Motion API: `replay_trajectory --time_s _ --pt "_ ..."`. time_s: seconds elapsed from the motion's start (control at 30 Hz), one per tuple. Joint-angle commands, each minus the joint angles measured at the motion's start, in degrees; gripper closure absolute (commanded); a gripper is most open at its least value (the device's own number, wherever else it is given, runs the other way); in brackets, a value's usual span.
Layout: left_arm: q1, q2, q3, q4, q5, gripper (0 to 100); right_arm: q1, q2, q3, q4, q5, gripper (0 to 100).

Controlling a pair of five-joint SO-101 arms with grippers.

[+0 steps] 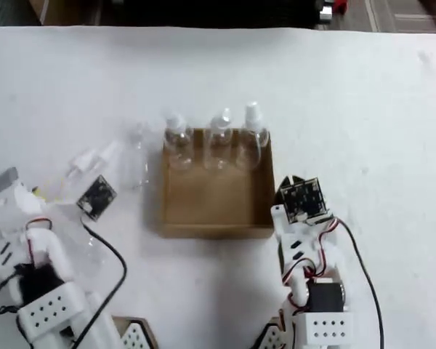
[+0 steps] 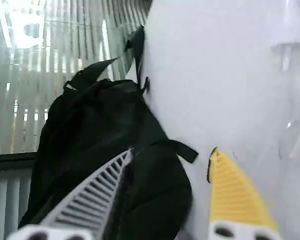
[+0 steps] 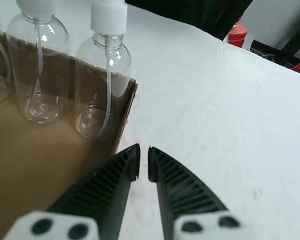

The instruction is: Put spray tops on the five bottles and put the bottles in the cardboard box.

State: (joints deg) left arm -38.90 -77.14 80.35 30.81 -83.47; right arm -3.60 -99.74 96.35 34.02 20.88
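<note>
The cardboard box (image 1: 216, 211) lies open mid-table. Three clear bottles with white spray tops (image 1: 179, 142) (image 1: 219, 139) (image 1: 251, 137) stand along its far wall; two of them (image 3: 37, 65) (image 3: 102, 75) are close in the right wrist view. Left of the box stands a clear bottle without a top (image 1: 136, 156), and two loose spray tops lie beside it. What looks like another clear bottle (image 1: 94, 251) lies by the left arm. My left gripper (image 1: 20, 185) (image 2: 171, 155) is open and empty, near the table's left edge. My right gripper (image 1: 285, 185) (image 3: 144, 162) is shut and empty, just outside the box's right wall.
A black backpack (image 2: 105, 150) sits beyond the table's left edge. Black cables (image 1: 116, 262) (image 1: 367, 269) trail from both arms near the front. The white table (image 1: 363, 109) is bare to the right of and behind the box.
</note>
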Motion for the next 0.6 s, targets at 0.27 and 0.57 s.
replay_trajectory --time_s 0.27,0.57 --pt "4.0 -0.4 -22.0 45.9 -28.4 76 -0.7 -0.4 0.6 -1.1 0.7 98.0" --pt "7.1 -0.3 -12.1 39.1 -28.6 72 -0.7 -0.2 0.6 -1.0 0.7 93.5"
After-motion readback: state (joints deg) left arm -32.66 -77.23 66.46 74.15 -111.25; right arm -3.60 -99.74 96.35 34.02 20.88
